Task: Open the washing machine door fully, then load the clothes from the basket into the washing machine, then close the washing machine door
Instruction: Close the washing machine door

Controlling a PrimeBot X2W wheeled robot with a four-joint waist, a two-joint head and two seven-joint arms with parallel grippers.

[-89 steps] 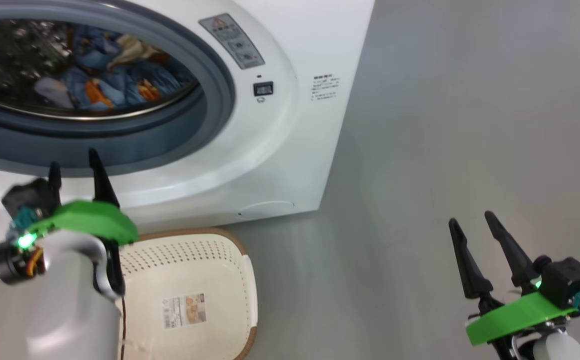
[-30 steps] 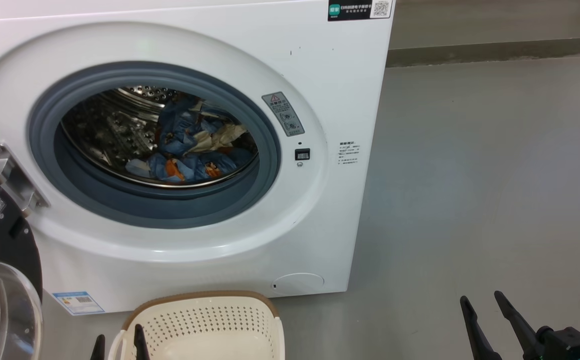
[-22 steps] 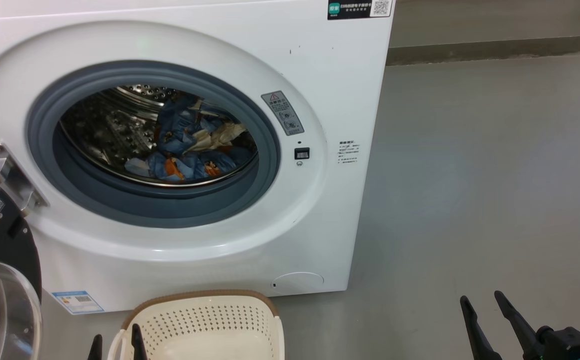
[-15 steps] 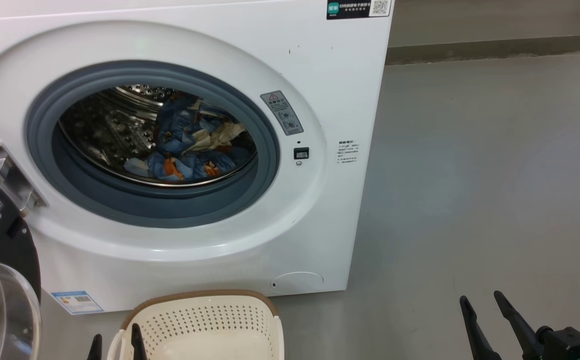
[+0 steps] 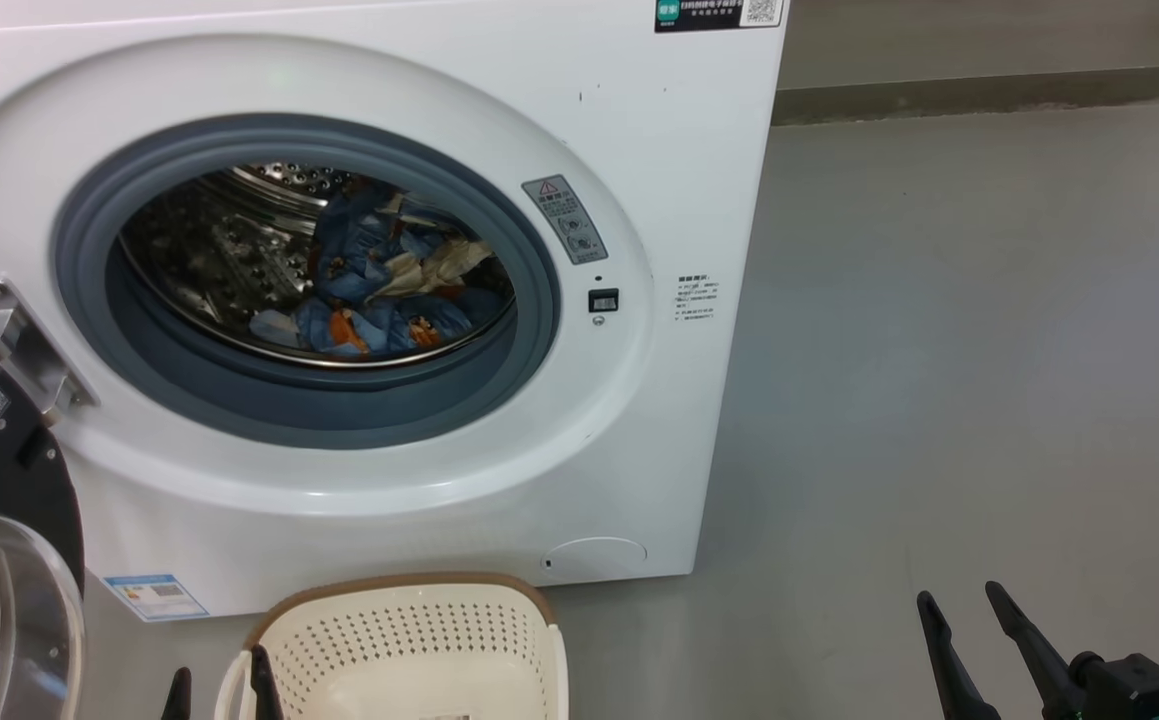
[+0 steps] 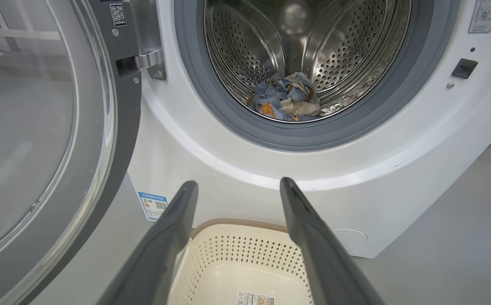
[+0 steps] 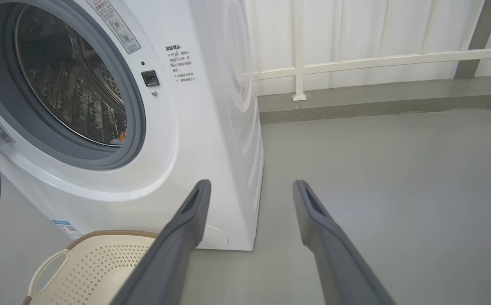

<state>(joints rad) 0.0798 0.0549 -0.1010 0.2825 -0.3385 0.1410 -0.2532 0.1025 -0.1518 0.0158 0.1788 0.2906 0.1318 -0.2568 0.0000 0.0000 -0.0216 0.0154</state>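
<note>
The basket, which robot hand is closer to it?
Left. The left gripper is right at the left edge of the basket, open. The right gripper is far off to the basket's right, over bare floor.

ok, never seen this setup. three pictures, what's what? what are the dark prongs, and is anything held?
One picture is from the robot's head, looking down at a white washing machine on a grey floor. The other two come from wrist cameras, each looking along two dark fingers: your prongs. The left gripper and right gripper are both open and hold nothing. The washing machine door stands open on the left. The clothes, blue with orange print, lie inside the drum. The basket stands on the floor before the machine; the part in view has no clothes in it.
</note>
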